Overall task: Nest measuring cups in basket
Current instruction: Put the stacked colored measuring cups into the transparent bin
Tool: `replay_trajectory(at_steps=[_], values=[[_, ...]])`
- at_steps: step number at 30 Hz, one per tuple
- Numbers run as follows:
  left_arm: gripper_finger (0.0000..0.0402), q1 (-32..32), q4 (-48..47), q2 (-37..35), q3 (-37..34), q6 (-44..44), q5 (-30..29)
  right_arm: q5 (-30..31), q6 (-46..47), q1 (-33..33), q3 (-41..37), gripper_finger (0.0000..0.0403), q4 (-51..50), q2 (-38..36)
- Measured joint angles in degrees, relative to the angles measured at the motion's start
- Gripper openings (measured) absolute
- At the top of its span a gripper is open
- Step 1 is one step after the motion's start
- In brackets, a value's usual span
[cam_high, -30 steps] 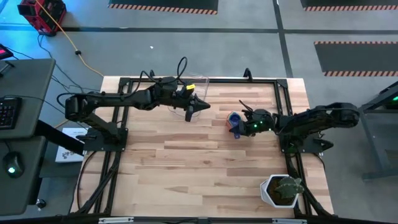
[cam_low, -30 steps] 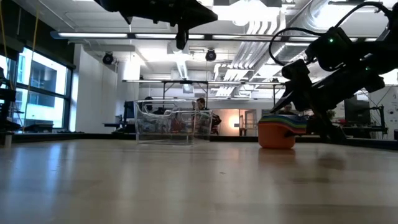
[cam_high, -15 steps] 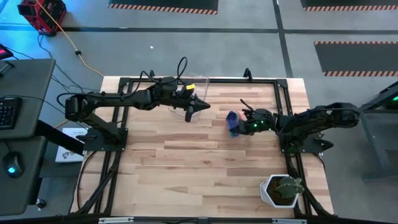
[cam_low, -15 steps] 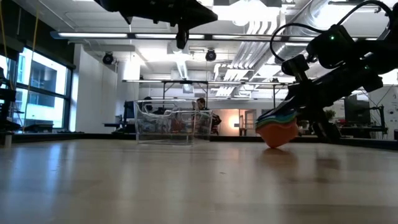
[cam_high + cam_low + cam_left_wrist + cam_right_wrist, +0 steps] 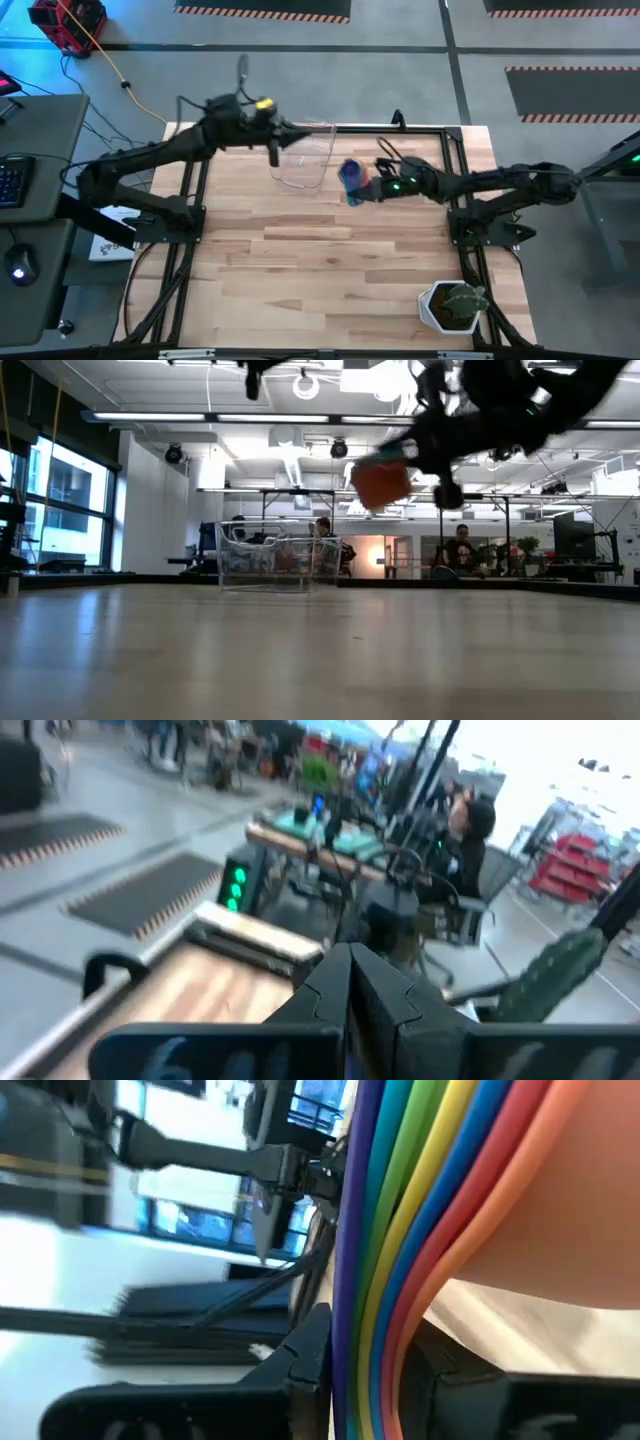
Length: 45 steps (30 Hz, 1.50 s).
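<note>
Wood table [image 5: 320, 260]: right gripper [image 5: 366, 186] clamped on nested measuring cups [image 5: 351, 181] aloft beside basket [image 5: 303, 156]; left gripper [image 5: 273, 156] jaws together

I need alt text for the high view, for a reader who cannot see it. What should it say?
Seen from above, the right gripper holds a nested stack of measuring cups over the wooden table, just beside the clear basket. The left gripper is shut, at the basket's other side. A potted plant stands at the table's near right corner.
</note>
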Motion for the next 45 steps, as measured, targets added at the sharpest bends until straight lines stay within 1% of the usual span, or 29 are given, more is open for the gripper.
replay_trajectory(at_steps=[2,3,6,9,12,14,16,18,21,24,27,30,33,35,39,43,45], values=[[0.0,0.8,0.2,-2.0,0.0,0.0,-0.1,0.6,-5.2,0.3,6.7,0.0049,-5.4,2.8],[0.0,1.0,0.2,-2.9,0.0,0.0,-0.1,0.6,-7.5,0.2,9.8,0.0049,-6.3,4.7],[0.0,1.0,0.0,-4.6,0.0,0.1,-0.2,-2.0,-11.3,-0.5,17.8,0.0049,-5.5,11.3],[0.0,0.4,-0.2,-5.7,0.0,0.0,0.6,-4.0,-12.1,-1.5,24.3,0.0049,-5.6,17.4],[0.0,-0.1,-0.9,-6.6,0.0,1.0,2.1,-5.1,-12.8,-2.4,29.6,0.0049,-5.2,21.7],[0.0,-0.2,-1.1,-7.4,0.0,2.0,4.5,-5.0,-12.6,-3.1,32.5,0.0049,-3.0,23.7],[0.0,-0.1,-1.4,-8.3,0.0,2.6,6.9,-3.6,-11.5,-3.7,34.9,0.0049,0.4,25.6],[0.0,0.4,-2.1,-9.5,0.0,3.2,8.5,-2.3,-10.2,-4.2,36.5,0.0049,3.1,27.2],[0.0,1.6,-4.3,-11.7,0.0,4.9,10.6,1.3,-7.8,-4.5,38.5,0.0049,5.9,29.5],[0.0,3.1,-7.5,-13.7,0.0,5.5,11.0,4.3,-4.5,-4.8,39.5,0.0049,7.2,32.0],[0.0,4.3,-11.0,-15.1,-0.1,5.6,10.9,7.6,1.2,-4.8,39.6,0.0049,8.5,34.6],[0.0,5.1,-14.0,-15.9,-0.1,5.6,10.9,9.4,6.9,-4.8,39.6,0.0049,10.7,37.2],[0.0,5.5,-16.0,-16.0,-0.1,5.6,10.9,9.4,11.5,-4.8,39.8,0.0049,14.2,39.8],[0.0,5.5,-17.1,-16.0,-0.1,5.5,10.9,10.8,15.4,-4.8,40.3,0.0049,13.8,40.7],[0.0,5.4,-17.2,-15.9,-0.1,4.3,10.9,15.7,23.4,-4.5,41.1,0.0049,13.3,42.7],[0.0,5.5,-17.2,-15.9,-0.1,4.0,10.4,16.2,28.6,-5.7,42.7,0.0049,11.4,43.2],[0.0,5.4,-17.2,-15.9,-0.1,4.0,10.3,17.5,30.2,-6.6,43.2,0.0049,9.5,43.4]])
